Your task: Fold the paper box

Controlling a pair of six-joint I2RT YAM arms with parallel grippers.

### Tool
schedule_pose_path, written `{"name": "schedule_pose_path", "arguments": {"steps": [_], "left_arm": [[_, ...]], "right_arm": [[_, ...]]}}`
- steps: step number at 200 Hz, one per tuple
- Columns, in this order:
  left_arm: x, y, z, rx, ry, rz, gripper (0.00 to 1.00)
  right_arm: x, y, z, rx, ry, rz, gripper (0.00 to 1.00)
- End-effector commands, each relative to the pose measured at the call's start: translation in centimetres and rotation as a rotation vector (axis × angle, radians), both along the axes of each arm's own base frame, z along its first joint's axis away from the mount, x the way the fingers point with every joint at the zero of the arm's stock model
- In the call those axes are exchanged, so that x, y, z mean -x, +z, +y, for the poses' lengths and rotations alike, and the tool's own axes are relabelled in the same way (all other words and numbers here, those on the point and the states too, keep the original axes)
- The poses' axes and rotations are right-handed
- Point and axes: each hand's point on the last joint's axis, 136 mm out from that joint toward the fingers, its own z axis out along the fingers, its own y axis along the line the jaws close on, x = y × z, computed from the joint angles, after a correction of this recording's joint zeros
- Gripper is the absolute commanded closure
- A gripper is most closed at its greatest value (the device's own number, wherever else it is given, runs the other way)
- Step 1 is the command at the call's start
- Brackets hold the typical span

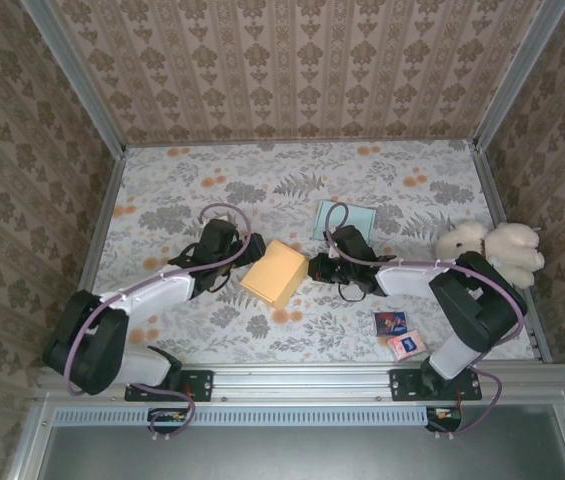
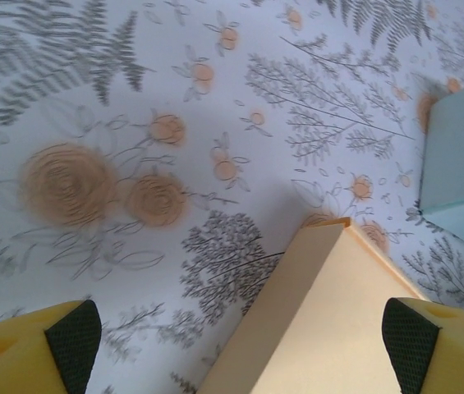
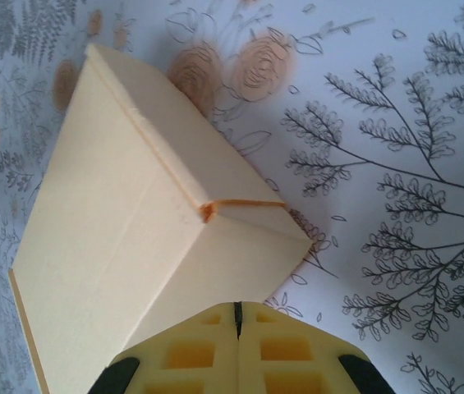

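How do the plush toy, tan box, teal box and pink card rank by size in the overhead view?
1. plush toy
2. tan box
3. teal box, close to the tan box and partly hidden, so these two are unsure
4. pink card

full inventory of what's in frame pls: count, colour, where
paper box: 1, pale orange, table centre, between the two grippers
teal box: 1, light teal, just behind the paper box, far side
plush toy: 1, cream-white, right edge of the table
dark packet: 1, dark blue with red, near right, by the right arm
pink packet: 1, pink, next to the dark packet, nearer the edge
tablecloth: 1, white with grey leaves and orange flowers, covers the table
left gripper: 1, yellow fingers, black pads, open, at the paper box's left
right gripper: 1, yellow fingers, shut, at the paper box's right corner
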Motion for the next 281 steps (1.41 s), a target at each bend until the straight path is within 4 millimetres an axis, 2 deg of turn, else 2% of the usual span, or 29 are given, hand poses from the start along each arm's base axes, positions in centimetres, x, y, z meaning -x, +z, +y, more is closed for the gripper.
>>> {"name": "schedule_pose_path", "arguments": {"steps": [1, 49, 110, 150, 184, 207, 235, 256, 281], "left_arm": [[-0.2, 0.8, -2.6, 0.066, -0.15, -0.075, 0.09], [-0.4, 0.1, -3.0, 0.064, -0.178, -0.084, 0.09], [-0.4, -1.6, -4.0, 0.082, -0.212, -0.058, 0.11], [0.0, -2.8, -5.0, 0.094, -0.246, -0.038, 0.12], [0.6, -3.8, -6.3, 0.115, -0.297, -0.023, 0.18], [1.4, -3.9, -7.9, 0.158, -0.361, -0.031, 0.21], [2.9, -3.4, -11.2, 0.241, -0.491, -0.05, 0.29], [4.8, -3.5, -13.7, 0.306, -0.587, -0.029, 0.35], [7.8, -2.2, -16.6, 0.411, -0.701, -0.046, 0.37]], "right_arm": [[0.2, -0.3, 0.4, -0.046, -0.002, 0.107, 1.0], [-0.1, -1.9, -1.0, -0.062, -0.065, 0.14, 1.0], [0.0, -4.1, -1.0, -0.039, -0.064, 0.208, 1.0], [-0.1, -4.7, -1.0, -0.024, -0.065, 0.229, 1.0], [-0.2, -5.3, -1.3, -0.001, -0.065, 0.242, 1.0], [-0.3, -5.6, -1.4, 0.002, -0.067, 0.246, 1.0], [-0.5, -5.7, -1.5, 0.002, -0.066, 0.245, 1.0], [-0.7, -5.7, -1.6, 0.002, -0.07, 0.24, 1.0], [-0.9, -5.7, -1.8, 0.001, -0.077, 0.234, 1.0]]}}
